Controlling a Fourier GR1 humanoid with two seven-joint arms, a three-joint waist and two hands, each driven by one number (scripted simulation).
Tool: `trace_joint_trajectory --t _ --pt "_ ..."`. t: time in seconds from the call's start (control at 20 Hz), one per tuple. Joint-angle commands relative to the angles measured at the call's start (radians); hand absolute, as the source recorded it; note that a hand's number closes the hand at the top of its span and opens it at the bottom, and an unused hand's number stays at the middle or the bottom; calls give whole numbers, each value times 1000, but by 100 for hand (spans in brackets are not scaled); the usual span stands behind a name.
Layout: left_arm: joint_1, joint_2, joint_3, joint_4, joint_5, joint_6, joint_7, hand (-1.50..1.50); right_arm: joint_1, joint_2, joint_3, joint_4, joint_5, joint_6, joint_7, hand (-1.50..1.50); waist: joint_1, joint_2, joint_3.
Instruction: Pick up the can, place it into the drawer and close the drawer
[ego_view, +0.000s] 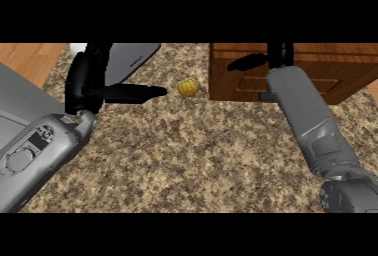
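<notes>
A: Left side first. Left robot hand (111, 93) sits at upper left over the granite tabletop (192, 150), fingers straight, one pointing right toward a small yellow thing (188, 87). Open, holding nothing.

B: Is the yellow thing the can?

A: Can't confirm. It's small, rounded, yellow-gold, lying on the tabletop just beside the left fingertip and just left of the wooden drawer unit (295, 70). No other can-like thing shows. If it's the can, it's out on the tabletop, not in the drawer.

B: Touching the finger?

A: Near, small gap by the look of it. Not gripped.

B: Right side?

A: Right robot hand (255, 61) is up at the drawer unit's top edge, forearm running down to lower right. A dark finger sticks out left. The rest is hidden, so I can't tell if it's open or closed on a handle.

B: Drawer open or shut?

A: Can't tell from this angle. I see a front panel, no clear interior.

B: Step in hand?

A: My read: the pick. Yellow thing lies outside the drawer, left hand alongside it. Next move needs fingers around it, then a short carry right.
</notes>
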Motion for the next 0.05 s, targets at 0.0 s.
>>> trace_joint_trajectory --t 0.0 --pt "64 2 29 -10 -7 -20 -47 -150 -60 19 -59 -12 -86 22 12 -150 0 -11 -6"
